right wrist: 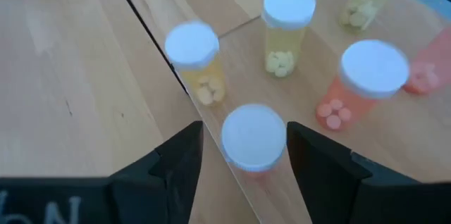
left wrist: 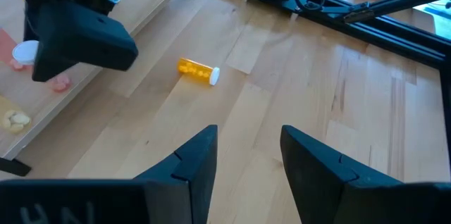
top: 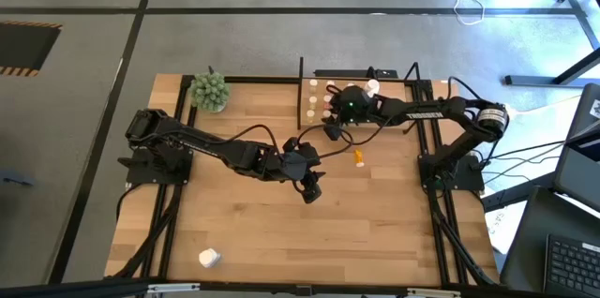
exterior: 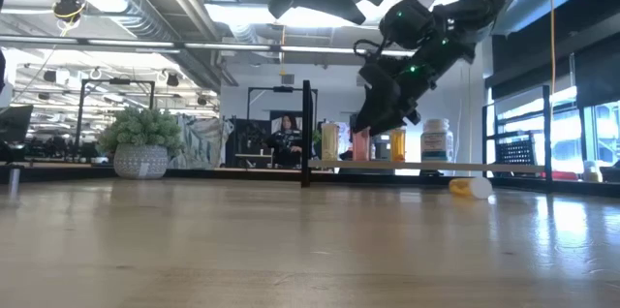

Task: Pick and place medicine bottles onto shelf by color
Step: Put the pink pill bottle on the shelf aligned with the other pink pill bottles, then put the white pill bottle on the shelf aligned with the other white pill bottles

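My right gripper is over the shelf, slanting down, its fingers open on either side of a pinkish-red bottle with a white cap. This bottle stands upright on the shelf board, near its edge. A gap shows between the cap and one finger. Other white-capped bottles stand behind it: yellow ones and pinkish-red ones. An orange bottle lies on its side on the table. My left gripper hovers open above mid-table, nothing between its fingers. My right gripper has one finger plainly apart from the bottle's cap. Whether the other finger touches the cap's side, I cannot tell. The bottle stands upright on the shelf board by its own base.
A green plant ball in a pot stands at the table's far left. A white bottle lies near the front left edge. The shelf's black uprights rise around the board. Open tabletop lies between the arms and toward the near edge.
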`<action>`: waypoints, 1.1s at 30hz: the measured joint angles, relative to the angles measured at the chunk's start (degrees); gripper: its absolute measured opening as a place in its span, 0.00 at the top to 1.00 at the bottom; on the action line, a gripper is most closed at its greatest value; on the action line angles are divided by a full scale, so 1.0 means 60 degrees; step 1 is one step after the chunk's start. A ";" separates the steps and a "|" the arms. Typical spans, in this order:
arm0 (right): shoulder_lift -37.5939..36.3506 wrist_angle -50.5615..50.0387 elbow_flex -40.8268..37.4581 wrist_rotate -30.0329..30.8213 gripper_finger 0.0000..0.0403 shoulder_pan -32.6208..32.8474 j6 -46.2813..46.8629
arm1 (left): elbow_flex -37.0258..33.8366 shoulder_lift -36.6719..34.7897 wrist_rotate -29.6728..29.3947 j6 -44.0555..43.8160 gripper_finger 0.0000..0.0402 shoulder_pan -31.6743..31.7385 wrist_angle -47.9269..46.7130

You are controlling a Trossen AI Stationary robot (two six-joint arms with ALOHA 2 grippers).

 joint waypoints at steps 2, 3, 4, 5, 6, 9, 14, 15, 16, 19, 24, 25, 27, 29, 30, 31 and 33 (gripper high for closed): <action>-0.0164 -0.0003 0.0000 0.0004 0.49 0.0000 0.0109 | 0.0000 0.0000 0.0000 0.0000 0.63 0.0000 -0.0003; -0.0285 -0.0005 0.0000 0.0006 0.49 0.0000 0.0105 | 0.0000 0.0000 0.0000 0.0000 0.63 0.0000 0.0000; -0.0413 -0.0005 0.0002 0.0007 0.49 0.0000 0.0091 | 0.0000 0.0000 0.0000 0.0000 0.63 0.0000 -0.0003; -0.0562 -0.0008 0.0004 0.0010 0.49 0.0000 0.0095 | 0.0000 0.0000 0.0000 0.0000 0.63 0.0000 -0.0002; -0.0714 -0.0014 0.0004 0.0012 0.49 0.0000 0.0091 | 0.0000 0.0000 0.0000 0.0000 0.63 0.0000 -0.0003; -0.1208 -0.0153 0.0011 0.0040 0.49 0.0000 0.0077 | 0.0000 0.0000 -0.0001 0.0000 0.63 -0.0004 -0.0003; -0.2256 -0.0624 0.0011 0.0034 0.49 0.0002 -0.0653 | -0.0012 -0.0128 -0.0017 0.0158 0.63 -0.0114 0.0031; -0.2502 -0.0749 0.0011 0.0030 0.49 0.0040 -0.0992 | -0.0011 -0.0220 -0.0004 0.0236 0.63 -0.0168 -0.0065; -0.2763 -0.0937 0.0011 0.0036 0.49 0.0099 -0.1315 | -0.0026 -0.0371 -0.0003 0.0341 0.63 -0.0259 -0.0310; -0.3485 -0.1409 0.0015 -0.0122 0.49 0.0357 -0.2272 | 0.0019 -0.0666 -0.0033 0.0510 0.63 -0.0528 -0.0362; -0.4512 -0.2342 0.0022 -0.0920 0.49 0.1102 -0.3798 | 0.0000 -0.1225 -0.0362 0.0423 0.63 -0.1072 -0.1229; -0.4678 -0.2506 0.0029 -0.1045 0.49 0.1268 -0.3986 | -0.0004 -0.1283 -0.0446 0.0410 0.63 -0.1178 -0.1281; -0.4981 -0.2893 0.0015 -0.1163 0.49 0.1544 -0.4197 | 0.0005 -0.1433 -0.0402 0.0112 0.63 -0.1414 -0.1614; -0.5209 -0.3021 0.0029 -0.1243 0.49 0.1870 -0.4211 | -0.0008 -0.1546 -0.0338 -0.0523 0.63 -0.1665 -0.2086; -0.5322 -0.3208 0.0019 -0.1262 0.49 0.1958 -0.4261 | 0.0018 -0.1556 -0.0263 -0.0858 0.63 -0.1787 -0.2168; -0.5420 -0.3245 0.0015 -0.1279 0.49 0.2067 -0.4374 | 0.0010 -0.1632 -0.0221 -0.1205 0.63 -0.1962 -0.2605; -0.5581 -0.3369 0.0017 -0.1374 0.49 0.2311 -0.4436 | -0.0022 -0.1764 -0.0237 -0.1989 0.63 -0.2323 -0.3252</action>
